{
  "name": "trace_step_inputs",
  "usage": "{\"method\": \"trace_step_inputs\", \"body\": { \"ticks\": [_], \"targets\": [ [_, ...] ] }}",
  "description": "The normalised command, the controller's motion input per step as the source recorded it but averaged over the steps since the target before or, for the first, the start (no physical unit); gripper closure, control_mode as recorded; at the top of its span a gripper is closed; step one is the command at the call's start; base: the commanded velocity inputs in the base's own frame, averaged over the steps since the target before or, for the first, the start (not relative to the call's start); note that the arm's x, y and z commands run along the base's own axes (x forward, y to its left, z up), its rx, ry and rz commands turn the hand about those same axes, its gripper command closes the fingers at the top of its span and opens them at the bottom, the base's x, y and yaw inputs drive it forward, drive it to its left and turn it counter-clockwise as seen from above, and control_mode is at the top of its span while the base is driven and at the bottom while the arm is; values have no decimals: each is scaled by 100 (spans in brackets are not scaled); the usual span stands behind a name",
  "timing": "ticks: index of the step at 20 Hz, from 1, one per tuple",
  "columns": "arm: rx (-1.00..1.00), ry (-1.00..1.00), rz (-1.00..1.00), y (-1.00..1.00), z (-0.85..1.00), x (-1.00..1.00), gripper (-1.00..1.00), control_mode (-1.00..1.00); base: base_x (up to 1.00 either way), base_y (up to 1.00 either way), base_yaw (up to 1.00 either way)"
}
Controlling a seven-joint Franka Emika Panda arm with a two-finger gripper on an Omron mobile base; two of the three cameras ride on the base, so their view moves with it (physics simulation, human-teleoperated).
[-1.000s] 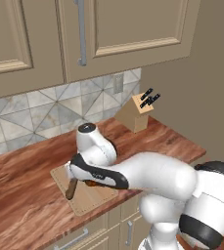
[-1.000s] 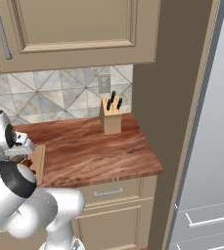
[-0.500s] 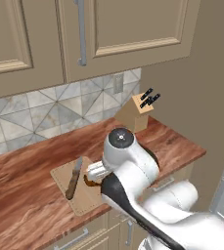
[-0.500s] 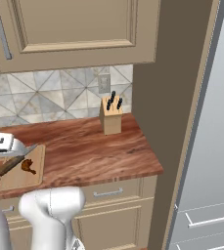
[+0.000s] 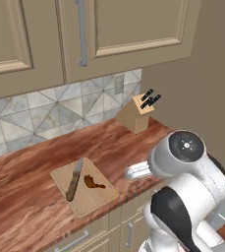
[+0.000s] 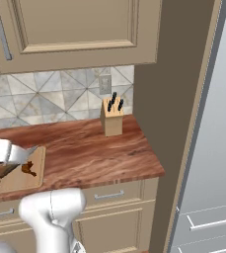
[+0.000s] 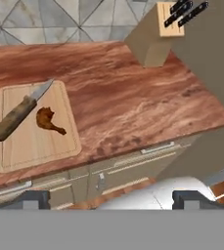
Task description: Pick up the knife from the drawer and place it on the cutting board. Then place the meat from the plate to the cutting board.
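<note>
Nearest us, our gripper [image 7: 111, 197] hangs with fingers spread wide, holding nothing, fingertips partly cut off. Beyond it, the cutting board [image 7: 20, 141] lies on the counter [image 7: 133, 102], carrying the knife [image 7: 18, 116] and the meat [image 7: 48, 120]. Farthest stands a knife block [image 7: 155, 41].

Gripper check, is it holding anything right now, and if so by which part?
Nothing is held. The gripper is open and empty, its fingertips wide apart; the knife and the meat lie on the cutting board.
</note>
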Motion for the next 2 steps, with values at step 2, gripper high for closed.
{"method": "trace_step_inputs", "body": {
  "ticks": [2],
  "targets": [
    [-1, 0, 0, 0, 0, 0, -100, -100, 0, 0, 0]
  ]
}}
